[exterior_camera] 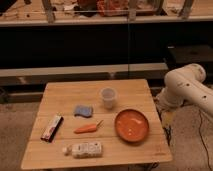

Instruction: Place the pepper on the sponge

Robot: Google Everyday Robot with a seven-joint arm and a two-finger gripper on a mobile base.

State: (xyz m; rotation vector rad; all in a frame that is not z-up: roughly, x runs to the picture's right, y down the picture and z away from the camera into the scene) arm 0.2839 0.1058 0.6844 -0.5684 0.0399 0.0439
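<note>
Pepper (pixel 88 128), one, near one sponge (pixel 83 110); one arm (pixel 186 82) at right, fingers' state untellable.

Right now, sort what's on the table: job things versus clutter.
Job: pepper, sponge. The hand is in view at the arm's end, right of the table.
Lying about: cup, bowl, bottle, dark packet.

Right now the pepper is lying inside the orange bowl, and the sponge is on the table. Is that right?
Not quite. The camera view shows the pepper lying on the table, to the left of the orange bowl, not inside it. The sponge is on the table, as you said. The gripper is in view at the arm's end, to the right of the table.
</note>
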